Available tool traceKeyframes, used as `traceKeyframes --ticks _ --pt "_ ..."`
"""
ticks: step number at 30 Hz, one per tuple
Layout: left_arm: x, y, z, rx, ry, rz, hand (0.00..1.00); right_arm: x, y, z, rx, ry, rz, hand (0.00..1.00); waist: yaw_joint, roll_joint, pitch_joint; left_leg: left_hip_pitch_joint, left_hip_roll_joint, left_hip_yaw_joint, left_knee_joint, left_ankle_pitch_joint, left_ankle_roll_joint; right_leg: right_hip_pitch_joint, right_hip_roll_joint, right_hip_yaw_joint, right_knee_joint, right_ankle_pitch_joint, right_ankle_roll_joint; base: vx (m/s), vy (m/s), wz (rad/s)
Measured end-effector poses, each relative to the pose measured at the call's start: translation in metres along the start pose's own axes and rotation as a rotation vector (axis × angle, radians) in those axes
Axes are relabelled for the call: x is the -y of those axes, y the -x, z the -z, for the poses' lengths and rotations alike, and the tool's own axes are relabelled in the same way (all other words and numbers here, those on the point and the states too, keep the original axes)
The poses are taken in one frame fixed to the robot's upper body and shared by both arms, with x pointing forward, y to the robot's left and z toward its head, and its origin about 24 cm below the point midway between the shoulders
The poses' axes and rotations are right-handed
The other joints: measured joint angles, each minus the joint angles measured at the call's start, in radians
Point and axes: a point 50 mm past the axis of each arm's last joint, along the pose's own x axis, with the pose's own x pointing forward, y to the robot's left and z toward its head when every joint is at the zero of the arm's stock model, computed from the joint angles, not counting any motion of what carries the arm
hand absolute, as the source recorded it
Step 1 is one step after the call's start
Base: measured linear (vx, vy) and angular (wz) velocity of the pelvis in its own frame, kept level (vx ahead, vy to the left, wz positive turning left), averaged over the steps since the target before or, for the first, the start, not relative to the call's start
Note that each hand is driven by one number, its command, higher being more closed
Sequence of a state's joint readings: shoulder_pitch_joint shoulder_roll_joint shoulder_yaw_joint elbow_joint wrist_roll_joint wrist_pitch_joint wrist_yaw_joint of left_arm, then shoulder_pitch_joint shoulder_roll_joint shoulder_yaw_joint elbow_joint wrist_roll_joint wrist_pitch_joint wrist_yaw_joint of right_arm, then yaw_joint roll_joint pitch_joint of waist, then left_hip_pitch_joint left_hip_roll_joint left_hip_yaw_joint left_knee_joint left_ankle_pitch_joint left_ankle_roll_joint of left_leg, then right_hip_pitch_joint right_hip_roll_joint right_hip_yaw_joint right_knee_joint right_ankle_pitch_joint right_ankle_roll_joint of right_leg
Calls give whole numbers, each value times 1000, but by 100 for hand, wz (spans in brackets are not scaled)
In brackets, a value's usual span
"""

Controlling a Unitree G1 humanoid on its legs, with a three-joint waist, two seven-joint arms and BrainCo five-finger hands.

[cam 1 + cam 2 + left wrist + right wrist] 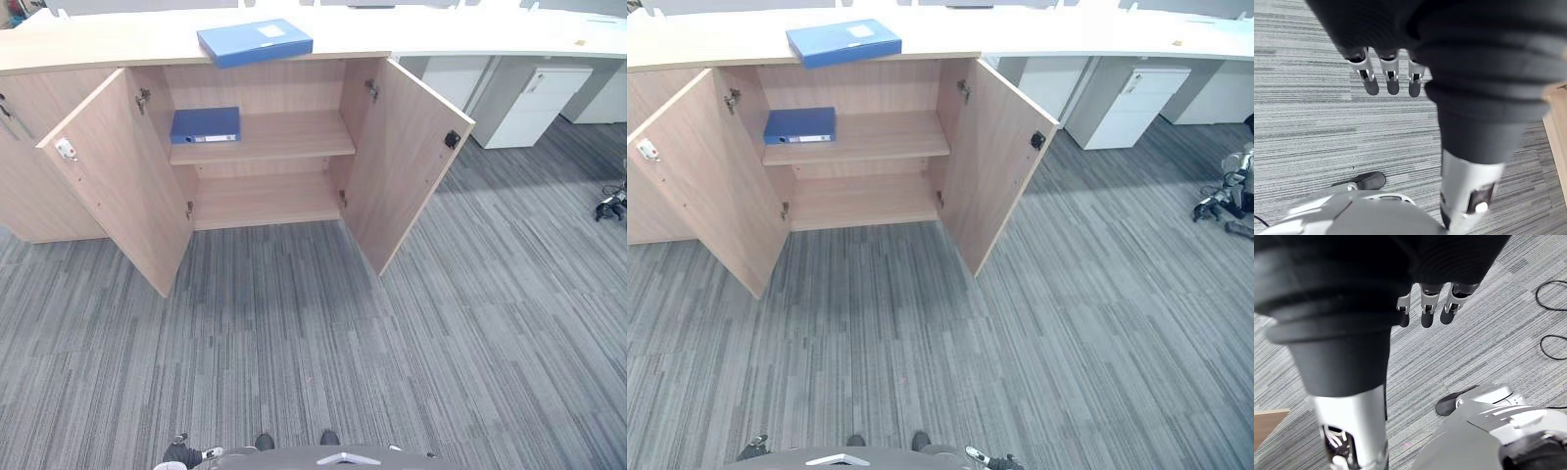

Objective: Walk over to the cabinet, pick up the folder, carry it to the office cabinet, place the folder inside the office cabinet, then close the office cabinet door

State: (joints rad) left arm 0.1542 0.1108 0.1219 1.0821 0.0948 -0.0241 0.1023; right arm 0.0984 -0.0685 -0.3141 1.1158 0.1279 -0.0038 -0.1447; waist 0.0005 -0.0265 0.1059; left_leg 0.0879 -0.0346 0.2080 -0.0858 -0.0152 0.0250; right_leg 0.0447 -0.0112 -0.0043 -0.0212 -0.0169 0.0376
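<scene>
A light blue folder (255, 41) lies flat on the wooden cabinet's top (98, 41), straight ahead across the carpet. Below it the office cabinet (284, 135) stands with both doors swung wide, the left door (122, 176) and the right door (402, 157). A darker blue binder (206, 124) lies on the upper shelf at the left; the lower shelf is bare. My left hand (1392, 81) hangs low over the carpet, far from the cabinet, fingers straight and holding nothing. My right hand (1430, 308) hangs the same way, open and empty.
Grey striped carpet (323, 333) stretches between me and the cabinet. White desks and a white drawer unit (524, 103) stand to the right of the cabinet. A dark wheeled base (1225, 196) sits on the floor at the far right.
</scene>
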Motion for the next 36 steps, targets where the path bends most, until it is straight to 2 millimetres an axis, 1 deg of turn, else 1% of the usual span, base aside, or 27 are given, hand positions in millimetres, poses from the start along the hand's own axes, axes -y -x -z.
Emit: traceKeyframes --ticks 3,6,7,8,9,10,11,12,13,15,17,18,19,20,21,22,23,24,25,26,27,28,30,31,33,35,36 --pt "0 -1 -6 16 -1 0 0 -2 -1 -6 18 19 -2 0 6 1 9 -17 -1 22 1 -11 3 -43 0 21 38 -10 11 86 8 -21" --pt "-2 -2 -10 25 -4 -4 0 -6 -1 -10 27 15 -6 0 7 -10 25 -9 -7 38 8 -33 5 -89 -8 31 155 -70 28 137 24 -15" --pt "-2 -3 -11 28 -4 -4 0 -6 -1 -10 30 14 -5 0 8 -10 33 6 -9 38 13 -50 9 -116 -17 17 247 -106 59 121 18 -2" --pt "-1 -3 -15 36 -4 -2 0 -7 -1 -17 59 8 -9 0 10 -3 44 5 -2 36 53 -80 14 -174 -20 2 398 -122 75 120 22 0" --pt "0 -4 -17 41 0 -1 0 -7 0 -20 77 3 -11 0 12 0 52 5 3 32 79 -100 16 -213 -23 -11 491 -123 73 196 48 5" --pt "-1 -5 -22 53 10 -6 0 -10 1 -24 99 -5 -18 0 15 4 65 12 5 24 138 -135 28 -297 -41 -36 681 -125 51 251 56 15" --pt "-3 -5 -25 59 21 -13 0 -10 1 -24 105 -16 -19 0 13 -4 64 22 10 12 174 -166 28 -350 -60 -56 810 -153 41 229 48 20" --pt "-3 -5 -25 60 27 -16 0 -10 2 -24 110 -21 -20 0 13 -6 62 27 13 6 186 -180 25 -373 -66 -65 850 -173 39 258 27 22" --pt "-4 -5 -27 63 34 -20 0 -11 3 -25 124 -25 -22 0 14 -8 61 42 18 -4 191 -199 20 -414 -71 -76 881 -211 38 218 1 17" --pt "-2 -6 -31 72 46 -20 0 -10 2 -28 136 -31 -20 0 8 -2 67 77 29 -20 167 -207 14 -457 -77 -115 832 -247 36 343 -47 24" --pt "0 -6 -35 81 47 -18 0 -11 2 -31 143 -35 -22 0 -7 6 71 108 50 -31 143 -219 -4 -483 -62 -154 690 -230 23 371 -108 29" --pt "0 -7 -39 91 45 -18 0 -11 2 -29 136 -36 -22 0 -19 5 71 122 57 -44 127 -229 -19 -483 -49 -152 576 -189 11 422 -180 47" --pt "0 -7 -39 92 46 -16 0 -9 2 -25 122 -35 -17 0 -26 2 70 150 57 -60 108 -243 -42 -479 -47 -125 512 -149 3 444 -210 53" --pt "1 -7 -39 92 48 -15 0 -8 3 -20 110 -34 -13 0 -27 1 69 170 57 -69 100 -252 -54 -469 -51 -113 495 -140 -1 499 -271 59" --pt "6 -6 -38 88 68 -6 0 -4 3 -16 99 -53 -5 0 -30 5 64 205 75 -73 106 -273 -79 -454 -46 -128 519 -84 -24 536 -306 44" --pt "15 -5 -40 92 94 11 0 -1 2 -19 106 -57 4 0 -30 40 56 184 114 -60 182 -283 -97 -439 -28 -154 530 -116 -50 533 -316 40" --pt "17 -5 -42 97 107 14 0 0 2 -20 111 -55 5 0 -32 45 57 151 128 -57 256 -289 -106 -427 -24 -161 524 -125 -58 410 -259 29" --pt "18 -5 -46 109 132 12 0 0 2 -23 117 -55 6 0 -35 50 59 68 160 -50 431 -291 -108 -395 -13 -170 500 -137 -66 497 -330 31" --pt "27 -3 -52 127 183 28 0 3 1 -24 118 -52 16 0 -30 64 65 -72 237 -45 770 -274 -100 -311 23 -185 438 -138 -69 609 -366 22" --pt "31 -2 -57 148 203 37 0 4 1 -23 115 -45 20 0 -22 66 66 -125 278 -43 922 -273 -102 -260 40 -193 408 -138 -71 597 -350 9" --pt "31 -2 -61 164 204 38 0 4 1 -23 115 -41 20 0 -18 65 67 -149 303 -39 992 -272 -104 -227 52 -193 392 -138 -73 461 -236 -12" --pt "29 -2 -66 181 202 36 0 2 1 -24 118 -39 15 0 -5 55 72 -193 332 -15 1068 -274 -102 -161 58 -188 361 -150 -94 390 -198 -22" --pt "29 -2 -70 193 199 34 0 -2 1 -28 131 -23 13 0 1 44 72 -264 357 28 1078 -276 -98 -96 61 -173 307 -158 -104 329 -130 -28" --pt "30 -2 -71 198 197 34 0 -3 1 -35 149 -31 10 0 2 51 66 -312 365 59 1044 -277 -97 -65 62 -164 266 -159 -103 268 -9 -26" --pt "32 -2 -72 199 201 38 0 -7 1 -42 166 -39 1 0 7 54 68 -355 360 102 919 -283 -86 -19 57 -147 231 -157 -94 274 49 -23" --pt "33 -2 -77 209 202 30 0 -16 2 -39 154 -66 -20 0 30 47 68 -366 308 97 676 -266 -88 28 33 -132 198 -169 -67 253 128 -18" --pt "33 -2 -78 211 202 29 0 -20 2 -38 152 -70 -30 0 33 45 67 -366 295 91 622 -250 -86 32 28 -128 193 -176 -57 232 179 -14"
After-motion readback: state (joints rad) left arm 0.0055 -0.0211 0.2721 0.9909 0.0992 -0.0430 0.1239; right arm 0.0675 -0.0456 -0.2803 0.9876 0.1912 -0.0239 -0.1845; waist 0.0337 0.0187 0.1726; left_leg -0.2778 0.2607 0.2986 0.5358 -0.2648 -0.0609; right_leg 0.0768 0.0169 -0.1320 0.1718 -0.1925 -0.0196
